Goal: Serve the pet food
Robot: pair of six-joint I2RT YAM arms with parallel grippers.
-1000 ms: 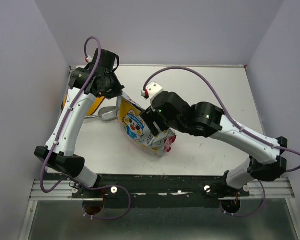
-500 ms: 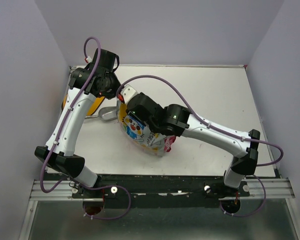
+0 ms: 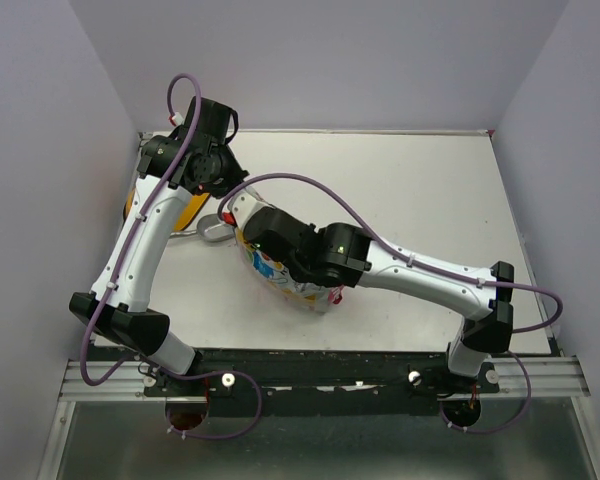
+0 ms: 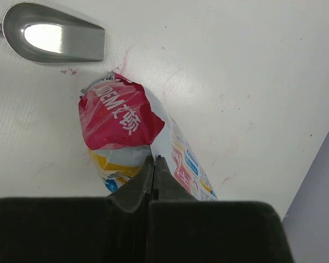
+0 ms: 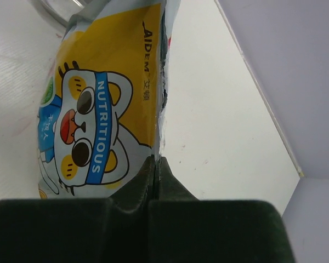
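While pinched at two edges, pouch (image 4: 120, 115) clears scoop (image 4: 55, 34).

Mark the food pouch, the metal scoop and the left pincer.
food pouch (image 5: 93, 109): right wrist view, cartoon face.
metal scoop (image 4: 60, 38): left wrist view, hollow.
left pincer (image 4: 154, 160): left wrist view, shut fingertips.

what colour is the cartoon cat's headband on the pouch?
Blue headband with white NUTRITIOUS lettering, on the pet food pouch. Right wrist view shows it best.
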